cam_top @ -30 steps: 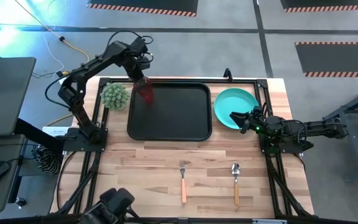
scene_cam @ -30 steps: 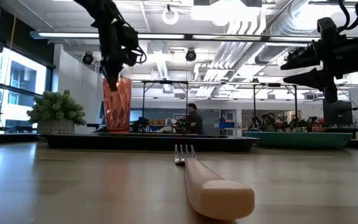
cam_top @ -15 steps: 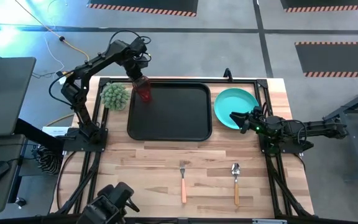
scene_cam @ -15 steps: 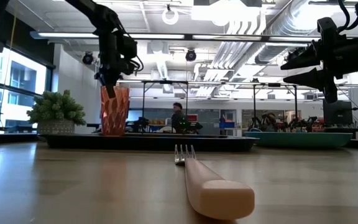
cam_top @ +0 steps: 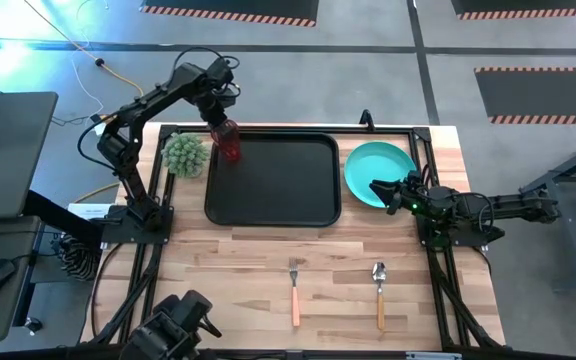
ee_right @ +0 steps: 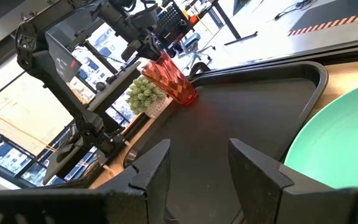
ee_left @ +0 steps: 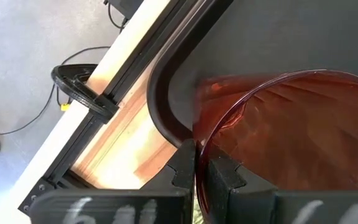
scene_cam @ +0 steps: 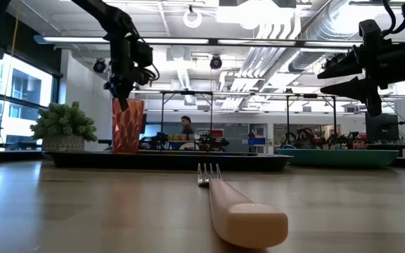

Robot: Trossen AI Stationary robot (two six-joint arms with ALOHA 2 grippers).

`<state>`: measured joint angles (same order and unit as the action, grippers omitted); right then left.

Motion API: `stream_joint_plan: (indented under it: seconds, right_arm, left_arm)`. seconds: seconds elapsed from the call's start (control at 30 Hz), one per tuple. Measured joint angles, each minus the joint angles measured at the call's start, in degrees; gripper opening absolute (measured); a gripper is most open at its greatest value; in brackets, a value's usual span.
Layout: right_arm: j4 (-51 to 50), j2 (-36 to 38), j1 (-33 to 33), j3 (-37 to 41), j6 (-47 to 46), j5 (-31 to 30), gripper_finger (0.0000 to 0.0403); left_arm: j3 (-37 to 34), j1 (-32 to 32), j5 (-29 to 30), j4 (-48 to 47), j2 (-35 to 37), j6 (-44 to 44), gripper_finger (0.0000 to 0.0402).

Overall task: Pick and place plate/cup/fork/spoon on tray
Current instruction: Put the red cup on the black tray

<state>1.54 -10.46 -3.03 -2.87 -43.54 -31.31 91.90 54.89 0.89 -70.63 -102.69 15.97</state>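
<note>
The red-brown cup (cam_top: pixel 229 143) is over the black tray's (cam_top: pixel 278 205) far left corner, and my left gripper (cam_top: pixel 220 122) is shut on its rim; it also shows in the low view (scene_cam: pixel 128 126). The teal plate (cam_top: pixel 383 168) lies flat on the table right of the tray. My right gripper (cam_top: pixel 376 190) is open and empty, its fingers level above the plate's near left edge. The fork (cam_top: pixel 294 290) and the spoon (cam_top: pixel 379 296) lie flat near the table's front edge. My left gripper pinches the cup's rim (ee_left: pixel 196 155), one finger inside the cup and one outside. The fingers come from above, pointing down. The cup hangs mouth up below them, slightly tilted, with its base at the tray's floor; the tray's rim hides whether it touches.
A green spiky potted plant (cam_top: pixel 185 155) stands on the table just left of the tray, close to the cup. A black frame rail (ee_left: pixel 166 74) runs along the table's far edge. Bare wood lies between the tray and the cutlery. A person walks in the room behind.
My left gripper has carried the cup a little toward the tray's far left corner and lowered it; the cup stays mouth up in the hold.
</note>
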Motion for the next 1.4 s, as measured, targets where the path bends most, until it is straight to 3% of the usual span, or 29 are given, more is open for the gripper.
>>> stream_joint_plan:
  seconds: [0.2,0.7,1.4]
  right_arm:
    - [0.00,-0.02,0.00,0.00,-0.06,0.00,0.0151]
    - [0.00,-0.02,0.00,0.00,-0.03,0.00,0.0151]
    - [0.00,-0.02,0.00,0.00,-0.01,0.00,0.0151]
  left_arm:
    - [0.00,0.00,0.01,0.00,0.00,0.04,0.0009]
    - [0.00,0.00,1.52,0.00,0.07,0.03,0.0074]
    - [1.70,0.07,1.32,-0.15,0.79,-0.87,0.0102]
